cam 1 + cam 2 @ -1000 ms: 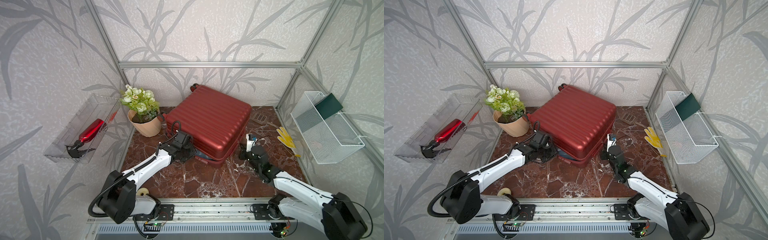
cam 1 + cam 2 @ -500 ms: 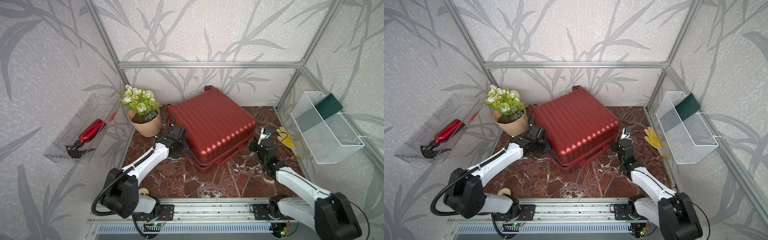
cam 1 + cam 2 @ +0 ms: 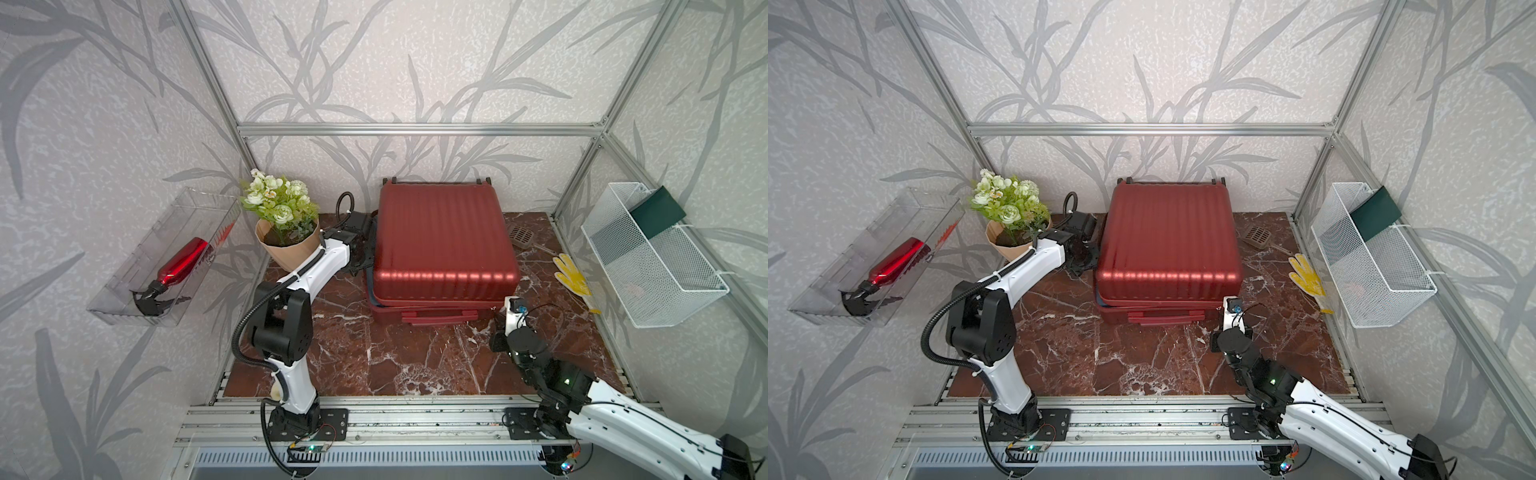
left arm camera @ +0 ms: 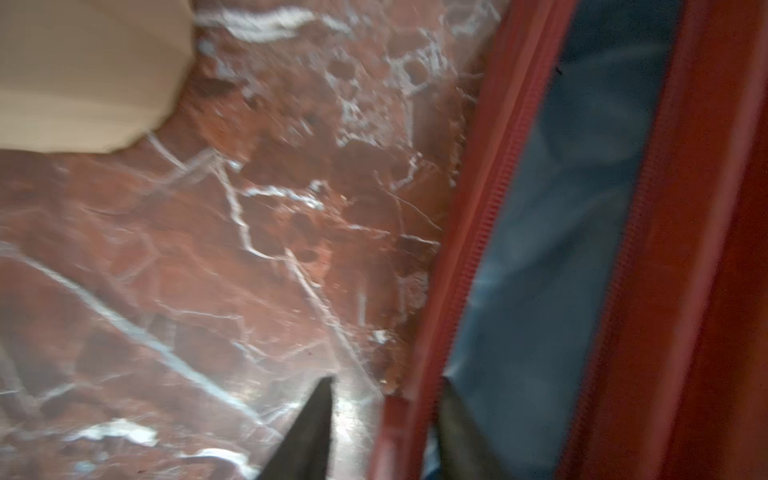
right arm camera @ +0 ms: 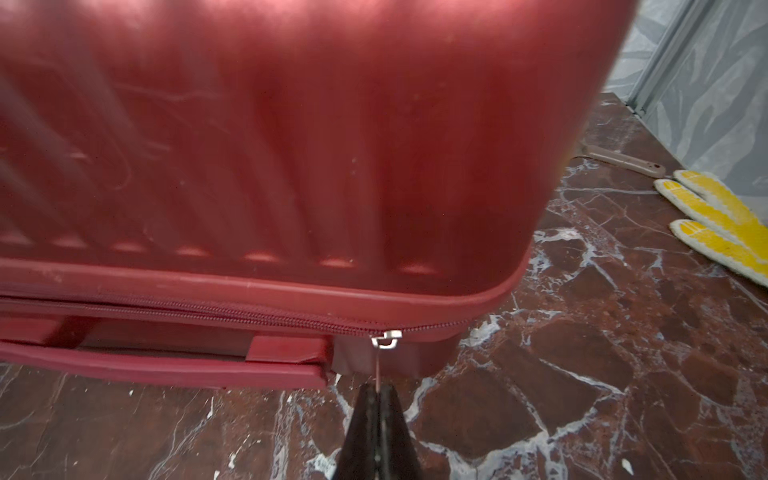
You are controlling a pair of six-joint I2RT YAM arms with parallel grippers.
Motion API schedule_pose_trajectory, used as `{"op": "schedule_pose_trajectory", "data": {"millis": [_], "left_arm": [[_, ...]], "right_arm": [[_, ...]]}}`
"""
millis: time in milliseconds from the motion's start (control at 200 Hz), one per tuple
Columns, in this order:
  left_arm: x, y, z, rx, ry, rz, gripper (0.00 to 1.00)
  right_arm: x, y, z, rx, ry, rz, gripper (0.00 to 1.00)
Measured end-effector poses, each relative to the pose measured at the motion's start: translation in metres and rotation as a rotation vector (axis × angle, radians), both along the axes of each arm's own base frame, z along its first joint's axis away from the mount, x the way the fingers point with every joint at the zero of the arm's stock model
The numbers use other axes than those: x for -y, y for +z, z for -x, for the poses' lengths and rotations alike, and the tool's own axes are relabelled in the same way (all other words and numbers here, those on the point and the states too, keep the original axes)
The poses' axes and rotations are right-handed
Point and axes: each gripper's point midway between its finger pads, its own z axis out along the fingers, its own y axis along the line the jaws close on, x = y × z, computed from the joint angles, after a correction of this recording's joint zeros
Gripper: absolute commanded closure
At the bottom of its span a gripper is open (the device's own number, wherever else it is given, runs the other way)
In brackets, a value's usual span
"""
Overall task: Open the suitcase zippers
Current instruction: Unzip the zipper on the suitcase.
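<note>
The right gripper (image 5: 377, 388) is pinched tight on the thin metal pull tab (image 5: 377, 365) of the zipper (image 5: 232, 312). The slider (image 5: 386, 337) sits at the suitcase's near right corner, past the end of the carry handle (image 5: 158, 365), with the teeth along that front side parted. The left gripper (image 4: 387, 379) is parted. Its two dark fingers (image 4: 307, 432) stand either side of the lower shell's red rim, though blur hides whether they touch it. There the seam gapes and shows blue lining (image 4: 540, 249). The suitcase (image 3: 444, 237) lies flat on the marble floor (image 3: 415, 357) against the back wall, handle side toward the robot. A flower pot (image 3: 291, 249) stands just beyond the left arm, and a yellow glove (image 3: 571, 276) lies near the right side.
</note>
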Motion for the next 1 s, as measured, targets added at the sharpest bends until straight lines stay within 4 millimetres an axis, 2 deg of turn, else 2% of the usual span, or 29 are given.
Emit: {"op": "schedule_pose_trajectory", "data": {"millis": [75, 165, 215, 255, 325, 395, 495, 550, 645, 745, 840, 915, 1005], "left_arm": [[-0.017, 0.022, 0.01, 0.041, 0.036, -0.059, 0.41], [-0.032, 0.061, 0.034, 0.131, 0.072, -0.062, 0.42], [-0.035, 0.083, 0.054, 0.198, 0.083, -0.021, 0.42], [-0.036, 0.093, 0.072, 0.235, 0.092, 0.018, 0.43], [-0.032, 0.1, 0.102, 0.28, 0.102, 0.098, 0.44], [-0.013, 0.09, 0.126, 0.287, 0.088, 0.176, 0.43], [0.035, 0.058, 0.158, 0.242, 0.028, 0.304, 0.43], [0.058, 0.034, 0.174, 0.19, 0.017, 0.354, 0.42], [0.078, 0.006, 0.192, 0.133, 0.034, 0.392, 0.4], [0.091, 0.002, 0.196, 0.144, 0.071, 0.441, 0.4], [0.096, 0.002, 0.189, 0.178, 0.136, 0.495, 0.4], [0.096, -0.004, 0.183, 0.192, 0.192, 0.502, 0.4], [0.093, -0.014, 0.175, 0.21, 0.255, 0.492, 0.43]], "right_arm": [[-0.007, -0.001, 0.0, -0.008, 0.01, -0.005, 1.0], [-0.012, -0.006, 0.0, -0.023, 0.014, -0.004, 1.0], [-0.014, -0.008, -0.002, -0.031, 0.008, -0.004, 1.0], [-0.015, -0.008, -0.003, -0.033, 0.005, -0.007, 1.0], [-0.018, -0.009, -0.005, -0.034, -0.004, -0.02, 1.0], [-0.02, -0.011, -0.007, -0.039, -0.013, -0.037, 1.0], [-0.03, -0.014, -0.009, -0.044, -0.008, -0.063, 1.0], [-0.04, -0.016, -0.009, -0.047, 0.01, -0.071, 1.0], [-0.065, -0.013, -0.007, -0.049, 0.06, -0.078, 1.0], [-0.098, -0.008, 0.001, -0.055, 0.145, -0.083, 1.0], [-0.122, -0.003, 0.009, -0.053, 0.213, -0.096, 1.0], [-0.133, 0.002, 0.014, -0.045, 0.245, -0.111, 1.0], [-0.137, 0.003, 0.017, -0.041, 0.259, -0.111, 1.0]]}}
